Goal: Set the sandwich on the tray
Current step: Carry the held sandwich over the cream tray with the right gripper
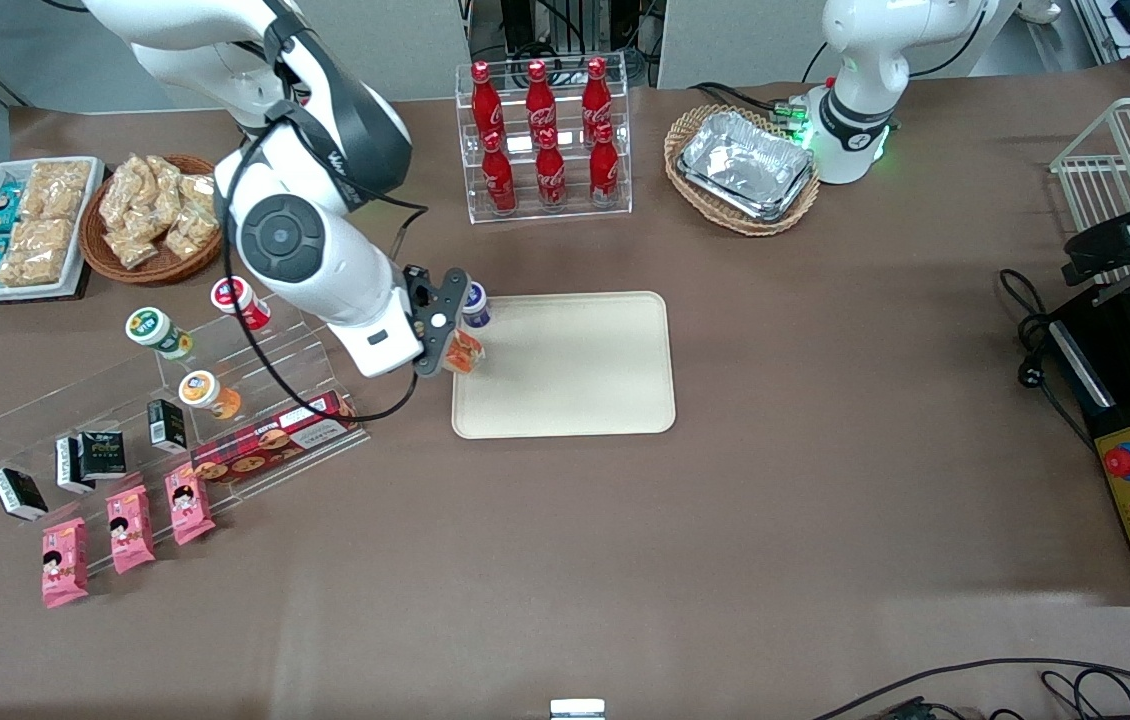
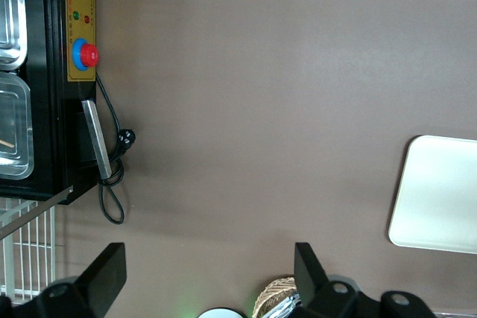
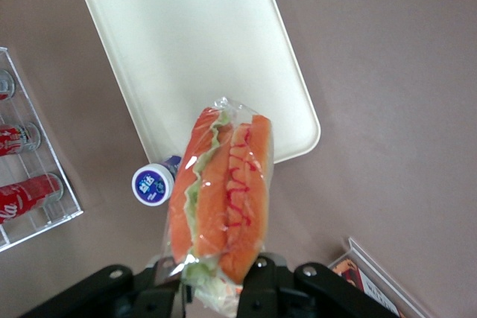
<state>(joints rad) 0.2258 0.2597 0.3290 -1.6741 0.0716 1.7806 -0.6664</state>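
The sandwich [image 3: 223,199] is seen wrapped in clear film, with orange-red layers, a pale green leafy edge and a red squiggle on its face. It is pinched at one end by the gripper [image 1: 447,338] and held off the table, over the edge of the cream tray [image 1: 615,400] at the working arm's end. The tray's surface is bare except at one corner. A small jar with a blue-and-white lid [image 3: 152,184] stands on the tray at that corner, close to the sandwich. Farther from the front camera, a clear rack of red cola bottles [image 1: 543,140] is noted, with a wicker basket of foil trays [image 1: 745,165] beside it.
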